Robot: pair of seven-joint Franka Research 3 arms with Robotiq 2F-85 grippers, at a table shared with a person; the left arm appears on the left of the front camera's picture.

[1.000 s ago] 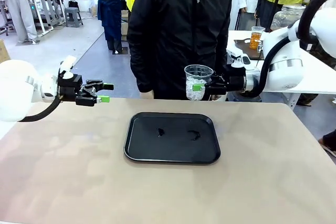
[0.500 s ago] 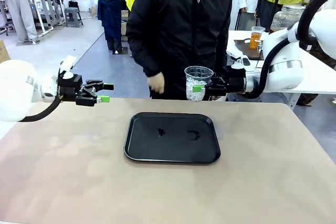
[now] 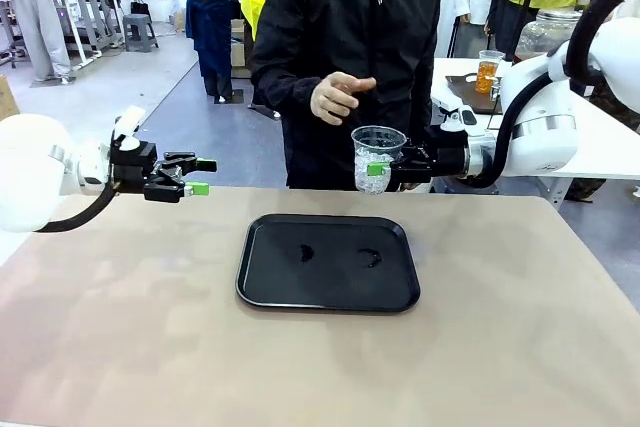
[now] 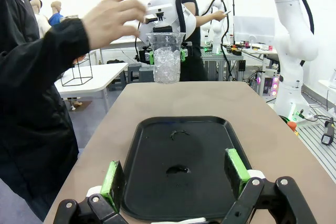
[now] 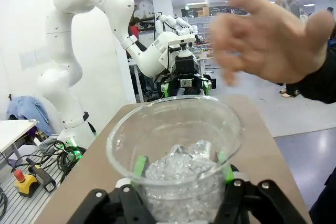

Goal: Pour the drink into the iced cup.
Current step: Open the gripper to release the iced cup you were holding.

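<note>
Right tool (image 3: 385,166) clamped on the iced cup (image 3: 378,158), held upright above the worktop's (image 3: 520,307) far edge beyond the black tray (image 3: 327,262), mouth up, long axis vertical. Left tool (image 3: 195,176) spread wide, empty. Risked a knock or tip from the person's hand (image 3: 338,96) hovering just above the rim.

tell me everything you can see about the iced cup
The iced cup is a clear plastic tumbler, upright, open-topped, roughly half full of ice and holding no drink. The right gripper is shut on its lower wall, holding it in the air above the table's far edge. The person's hand hovers above it, not touching.
</note>
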